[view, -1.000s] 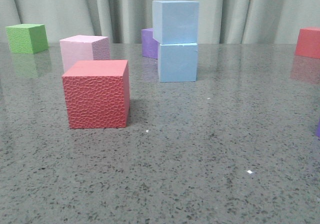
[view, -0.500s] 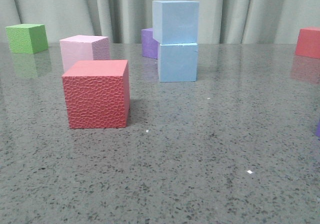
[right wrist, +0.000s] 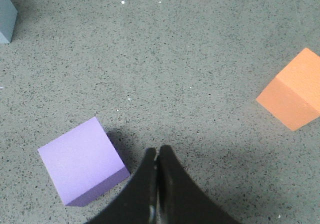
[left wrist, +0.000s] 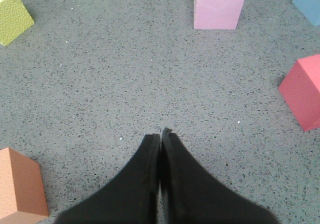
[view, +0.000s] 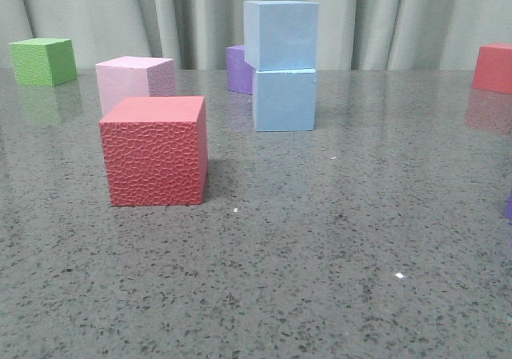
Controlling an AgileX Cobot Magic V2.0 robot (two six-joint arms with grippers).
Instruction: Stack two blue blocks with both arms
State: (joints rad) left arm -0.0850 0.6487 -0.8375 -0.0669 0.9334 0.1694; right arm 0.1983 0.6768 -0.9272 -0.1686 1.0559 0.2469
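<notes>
On the speckled grey worktop [view: 320,239], toward its far middle in the front view, the two blue blocks stand as a stack: the upper blue block [view: 281,34] rests on the lower blue block [view: 284,99], set slightly toward the left so its edge overhangs a little. A purple cube [view: 238,69] sits just behind the stack on its left, partly hidden by it. Nearer the camera and to the left stands a textured red cube [view: 154,150], with a pale pink cube [view: 132,81] just behind it and a green cube [view: 43,61] far off at the left edge; another red cube [view: 493,68] lies at the far right. Neither arm appears in the front view, so both are well apart from the stack. The left pincer [left wrist: 161,132] has its fingers pressed together, holding nothing, over bare worktop; its wrist camera shows a corner of a blue block [left wrist: 309,2] at the frame edge, far from the fingertips, along with a pink cube, a red cube, a yellow-green cube [left wrist: 12,14] and an orange cube [left wrist: 20,186]. The right pincer [right wrist: 157,150] is likewise closed and empty, beside a second purple cube [right wrist: 81,160], with another orange cube [right wrist: 294,97] farther off.
</notes>
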